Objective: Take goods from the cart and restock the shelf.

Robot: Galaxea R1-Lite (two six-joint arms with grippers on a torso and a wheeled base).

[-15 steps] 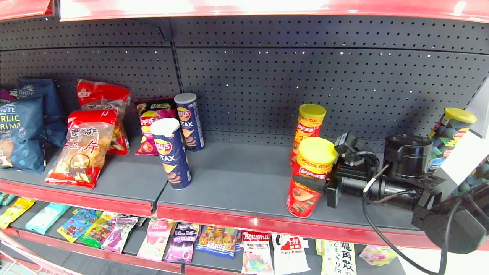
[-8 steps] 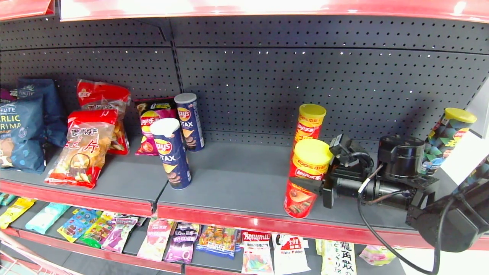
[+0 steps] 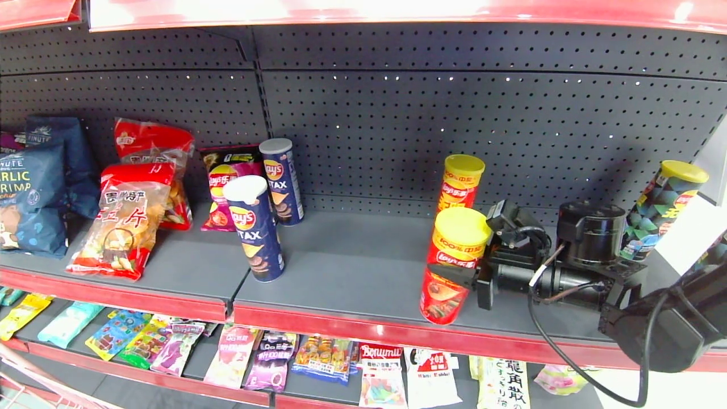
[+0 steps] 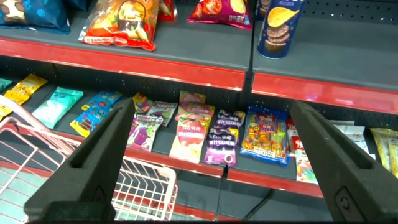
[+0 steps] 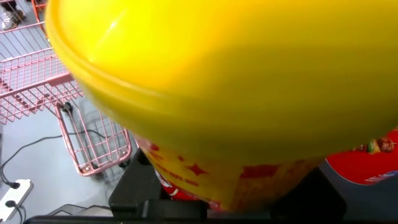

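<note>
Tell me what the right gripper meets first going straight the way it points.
The right gripper, shut on the red chips can, points along the shelf; next in line is probably the front blue chips can, depth being unclear.

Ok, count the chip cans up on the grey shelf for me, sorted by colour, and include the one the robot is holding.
Blue cans: 2
Red cans with yellow lids: 2
Dark patterned can with a yellow lid: 1
Total: 5
</note>
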